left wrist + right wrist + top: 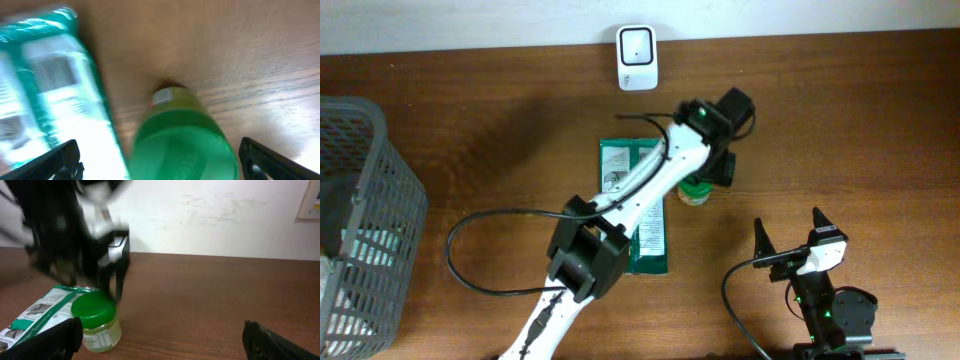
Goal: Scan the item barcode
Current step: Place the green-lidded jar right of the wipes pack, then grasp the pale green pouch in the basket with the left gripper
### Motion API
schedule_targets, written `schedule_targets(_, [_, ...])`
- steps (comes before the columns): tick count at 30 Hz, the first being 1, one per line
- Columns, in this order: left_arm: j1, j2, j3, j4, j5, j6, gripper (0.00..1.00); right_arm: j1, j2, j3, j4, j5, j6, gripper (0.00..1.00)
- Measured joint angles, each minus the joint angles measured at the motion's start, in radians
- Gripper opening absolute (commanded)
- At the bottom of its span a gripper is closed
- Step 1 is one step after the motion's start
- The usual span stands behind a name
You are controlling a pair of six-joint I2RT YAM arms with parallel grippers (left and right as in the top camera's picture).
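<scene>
One green-lidded jar point(695, 192) stands on the table point(470, 120) beside one green packet point(645, 235) (lying flat), between the left gripper's point(160, 157) two spread fingers, untouched. One scanner point(637, 45) sits beyond and one basket point(380, 200) far left. The right gripper point(790, 235) gapes empty.

The desk point(820, 120) is viewed from straight above by the overhead camera, from well off, with its far edge along the top of the frame. The left wrist view is taken from very close, steeply downward, onto the green-lidded jar point(182, 140) and the packet point(45, 90) beside it, both blurred. The right wrist view is taken from low near the desk's near right corner, facing the far edge and the wall point(200, 215). Jar and packet are shared by all three views.
</scene>
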State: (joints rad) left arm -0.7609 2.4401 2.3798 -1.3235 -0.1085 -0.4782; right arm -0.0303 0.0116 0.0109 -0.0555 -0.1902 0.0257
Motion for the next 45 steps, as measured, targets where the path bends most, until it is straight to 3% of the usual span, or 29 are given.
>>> schedule_targets(6, [0.235,-0.027,0.716,-0.352,-0.031,0.055,1.00,0.000,-0.001,0.000,0.000,0.000,0.000,0.98])
schedule_targets(15, [0.872,-0.414,0.720,-0.359,-0.058,0.092,0.94,0.000,-0.001,0.000,0.000,0.000,0.000,0.98])
schedule_targets(19, [1.189,-0.553,0.497,-0.361,0.014,0.089,0.93,0.000,-0.001,0.000,0.000,0.000,0.000,0.99])
schedule_targets(21, [1.322,-0.566,0.271,-0.361,0.035,0.062,0.92,0.000,0.000,0.000,0.000,0.000,0.000,0.98])
schedule_targets(26, [1.491,-0.523,-0.173,-0.223,0.050,0.028,0.85,0.000,0.000,0.000,0.000,0.000,0.000,0.98])
schedule_targets(29, [1.529,-0.531,-0.361,-0.116,0.051,0.021,0.72,0.000,-0.001,0.000,0.000,0.000,0.001,0.98])
schedule_targets(33, [1.532,-0.530,-0.631,0.045,0.054,0.014,0.67,0.000,-0.001,0.000,0.000,0.000,0.000,0.98])
schedule_targets(40, [1.532,-0.531,-0.790,0.192,0.016,0.013,0.50,0.000,-0.001,0.000,0.000,0.000,0.000,0.98])
schedule_targets(45, [1.532,-0.531,-0.896,0.288,-0.024,0.013,0.48,0.000,-0.001,0.000,0.000,0.000,0.000,0.98])
